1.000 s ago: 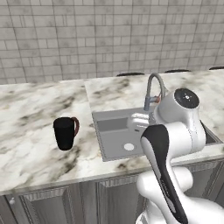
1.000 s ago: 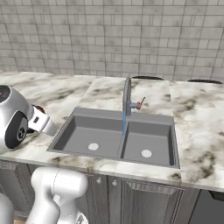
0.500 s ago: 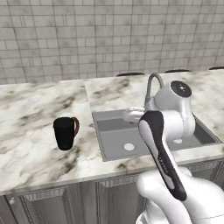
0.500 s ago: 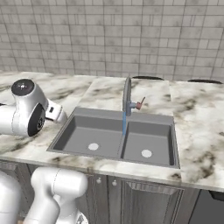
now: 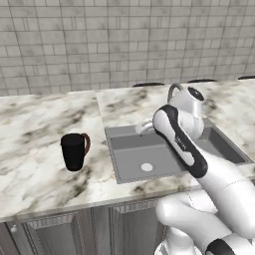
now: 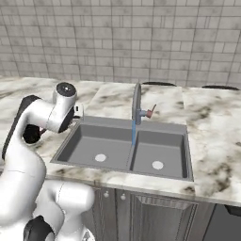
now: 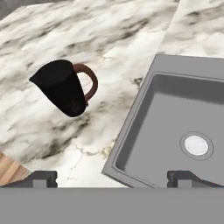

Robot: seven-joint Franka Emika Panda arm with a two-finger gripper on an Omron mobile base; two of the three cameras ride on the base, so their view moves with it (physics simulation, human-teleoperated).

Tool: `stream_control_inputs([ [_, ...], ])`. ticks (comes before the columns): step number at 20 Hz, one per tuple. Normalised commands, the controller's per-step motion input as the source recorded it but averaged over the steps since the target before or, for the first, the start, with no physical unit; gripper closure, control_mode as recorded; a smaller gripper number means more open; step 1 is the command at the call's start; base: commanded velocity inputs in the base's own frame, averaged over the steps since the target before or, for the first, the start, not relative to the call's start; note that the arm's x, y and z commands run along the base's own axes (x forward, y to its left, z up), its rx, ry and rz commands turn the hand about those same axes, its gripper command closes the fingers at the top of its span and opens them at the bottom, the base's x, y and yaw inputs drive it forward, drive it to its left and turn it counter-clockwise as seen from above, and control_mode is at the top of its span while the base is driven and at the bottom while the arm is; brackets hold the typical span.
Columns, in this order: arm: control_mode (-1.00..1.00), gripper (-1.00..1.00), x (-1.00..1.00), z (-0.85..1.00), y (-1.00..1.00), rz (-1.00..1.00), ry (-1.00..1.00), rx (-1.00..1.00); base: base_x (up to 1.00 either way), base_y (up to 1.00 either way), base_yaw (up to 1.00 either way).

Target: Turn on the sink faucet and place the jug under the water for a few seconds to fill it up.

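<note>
The jug (image 5: 74, 151) stands upright on the marble counter (image 5: 30, 149), its handle at 3 o'clock, well apart from the sink (image 5: 132, 159) at its 3 o'clock. The white arm (image 5: 184, 144) reaches over the basin, hiding most of the sink faucet (image 5: 173, 92).

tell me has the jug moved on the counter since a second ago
No. The jug stands at the same spot on the counter, left of the sink, upright; the arm alone has swung.
</note>
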Motion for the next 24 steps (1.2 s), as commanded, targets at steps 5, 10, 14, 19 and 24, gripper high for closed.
stream_control_inputs([
  [5, -1.00, -1.00, 0.81, -0.30, 0.45, 0.45, 0.04, 0.00, 0.00, 0.00, 0.00],
  [10, -1.00, -1.00, 0.28, -0.13, 0.75, 0.26, 0.02, -0.01, 0.00, 0.00, 0.00],
  [14, -1.00, -1.00, 0.10, -0.01, 0.48, 0.14, 0.02, 0.00, 0.00, 0.00, 0.00],
  [19, -1.00, -1.00, 0.28, -0.14, 0.25, 0.22, 0.00, 0.00, 0.00, 0.00, 0.00],
  [24, -1.00, -1.00, 0.47, -0.24, 0.32, 0.31, 0.00, 0.00, 0.00, 0.00, 0.00],
])
